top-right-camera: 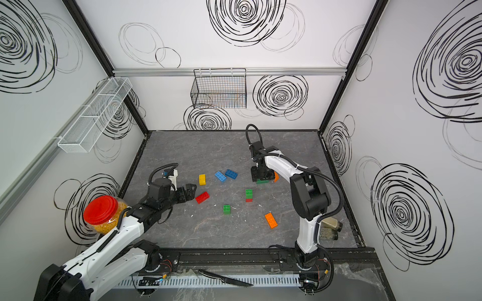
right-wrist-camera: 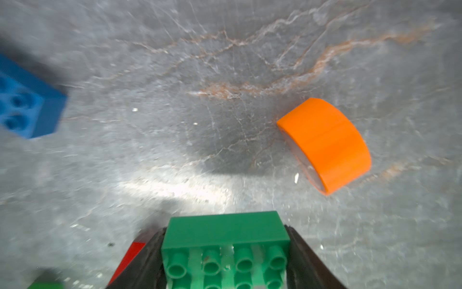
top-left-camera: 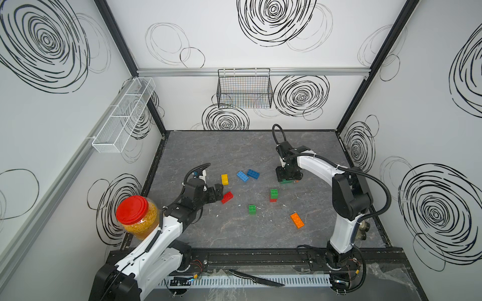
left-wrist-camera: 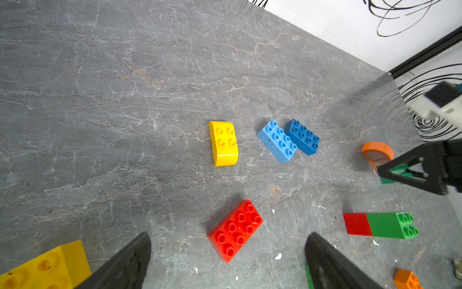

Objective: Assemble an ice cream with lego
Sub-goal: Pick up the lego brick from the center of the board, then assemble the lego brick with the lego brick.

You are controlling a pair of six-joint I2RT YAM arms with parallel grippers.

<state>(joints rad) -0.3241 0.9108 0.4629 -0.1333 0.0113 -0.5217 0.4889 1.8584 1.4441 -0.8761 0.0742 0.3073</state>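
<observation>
far tabletop [top-left-camera: 208,151] open; orange dome [right-wrist-camera: 327,145] just beside green brick [right-wrist-camera: 225,227].

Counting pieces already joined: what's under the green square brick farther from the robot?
A red brick sits directly under the green square brick, sides flush. Its studs are covered, so whether the two are pressed together cannot be seen.

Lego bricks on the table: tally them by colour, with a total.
Yellow: 2, yellow rounded piece, yellow brick
Blue: 2, light blue brick, dark blue brick
Red: 2, long red brick, red stack base
Green: 3, loose green brick, green stack top, held green brick
Orange: 2, orange brick, orange dome
Total: 11
</observation>
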